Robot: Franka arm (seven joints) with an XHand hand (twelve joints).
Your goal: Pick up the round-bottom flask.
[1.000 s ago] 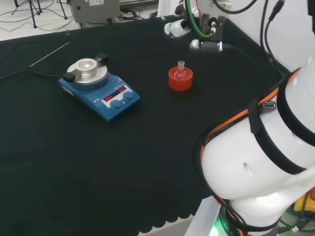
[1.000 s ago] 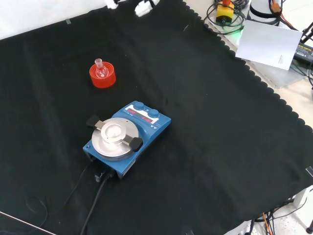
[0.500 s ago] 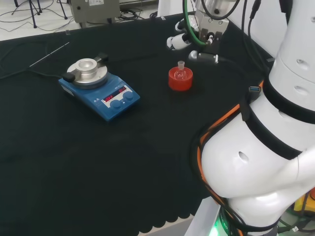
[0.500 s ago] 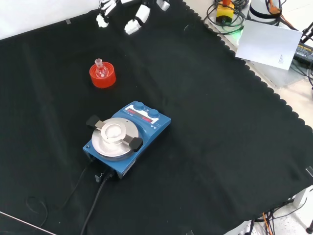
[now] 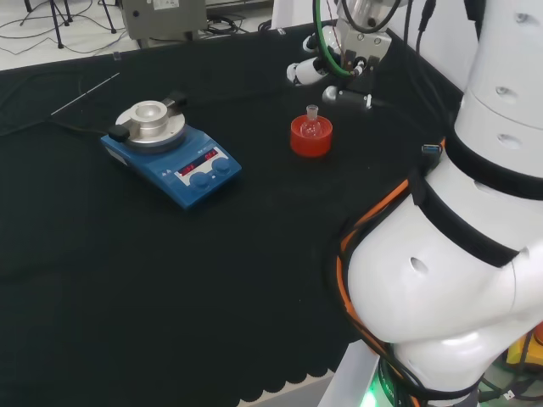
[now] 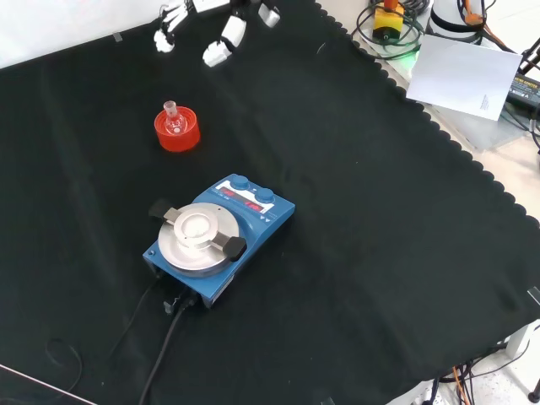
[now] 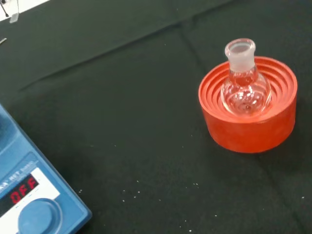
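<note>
A small clear round-bottom flask (image 7: 245, 87) stands upright in a red ribbed ring stand (image 7: 253, 126) on the black cloth. In the head view the flask (image 5: 312, 121) and stand (image 5: 310, 140) sit right of centre; in the front view the flask (image 6: 173, 119) rests in the stand (image 6: 178, 132) at upper left. The black and white hand (image 5: 327, 75) hovers beyond and a little right of the flask in the head view, apart from it. In the front view the hand (image 6: 215, 34) is at the top edge, above the stand, with its fingers (image 6: 214, 52) spread and straight, holding nothing.
A blue stirrer plate (image 5: 172, 150) with a round metal top stands left of the flask in the head view; in the front view the stirrer (image 6: 217, 236) lies nearer, its black cable (image 6: 164, 337) trailing to the lower edge. A thin rod (image 5: 85, 91) lies far left.
The hand has come down and in from the cloth's far edge toward the flask, and its fingers now show more fully in the front view. Flask and stirrer have not moved.
</note>
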